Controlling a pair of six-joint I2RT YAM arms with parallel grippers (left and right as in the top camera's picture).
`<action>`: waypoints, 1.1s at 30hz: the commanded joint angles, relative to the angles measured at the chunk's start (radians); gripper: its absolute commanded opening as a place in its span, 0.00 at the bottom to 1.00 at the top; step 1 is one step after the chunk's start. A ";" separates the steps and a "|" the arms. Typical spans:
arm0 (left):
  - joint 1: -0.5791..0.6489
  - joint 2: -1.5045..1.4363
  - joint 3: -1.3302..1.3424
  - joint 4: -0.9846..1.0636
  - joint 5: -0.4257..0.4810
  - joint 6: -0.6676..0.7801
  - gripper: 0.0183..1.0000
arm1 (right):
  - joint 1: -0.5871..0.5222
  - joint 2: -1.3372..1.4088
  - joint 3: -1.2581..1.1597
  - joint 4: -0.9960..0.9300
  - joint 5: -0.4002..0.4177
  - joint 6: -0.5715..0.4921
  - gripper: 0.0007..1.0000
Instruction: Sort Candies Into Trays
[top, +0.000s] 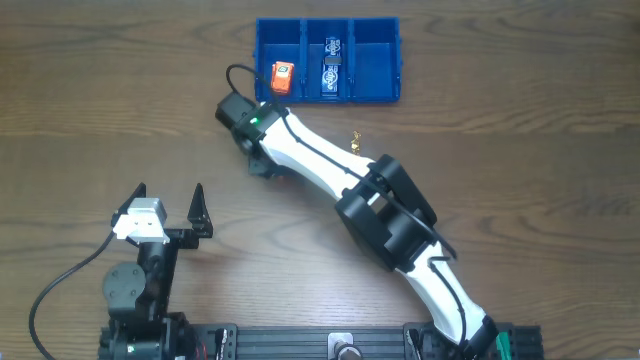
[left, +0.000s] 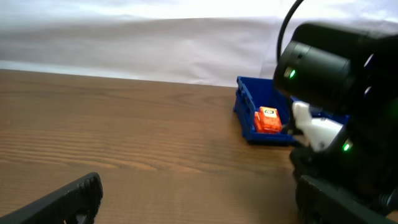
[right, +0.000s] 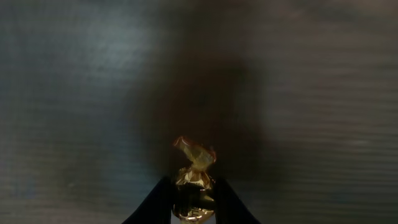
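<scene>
Currently catalogued on the wooden tabletop (top: 520, 130):

- Tray (top: 328, 98): blue, divided into three compartments side by side, and placed at the far side of the tabletop, well apart from both arm bases.
- Orange candy (top: 283, 77): lodged in the tray's left compartment.
- Dark pieces (top: 332, 72): kept in the tray's middle compartment. Their number cannot be told.
- Right arm (top: 330, 170): white and black, stretched from its base at the lower right across the middle. Its wrist is placed just in front of the tray's left compartment.
- Right tool (right: 194, 186): clenched on a gold candy (right: 193, 163), which is pinched between the two fingers. The twisted wrapper end is left sticking out past the fingertips. The tabletop is seen close behind it, but whether the candy touches the wood cannot be told.
- Loose gold candy (top: 355, 143): laid on the tabletop just beside the right arm, between that arm and the tray.
- Left tool (top: 168, 205): released, with its fingers spread wide. It is positioned near its own base at the lower left, well apart from the tray and from every candy.
</scene>
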 joint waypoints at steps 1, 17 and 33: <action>0.002 -0.006 -0.013 -0.048 0.039 -0.012 1.00 | -0.044 -0.212 0.063 -0.059 0.163 -0.051 0.16; 0.002 -0.006 -0.013 -0.047 0.039 -0.012 1.00 | -0.431 -0.291 0.066 0.206 0.219 -0.397 0.18; 0.002 -0.006 -0.013 -0.047 0.039 -0.012 1.00 | -0.478 -0.106 0.065 0.232 0.157 -0.398 0.18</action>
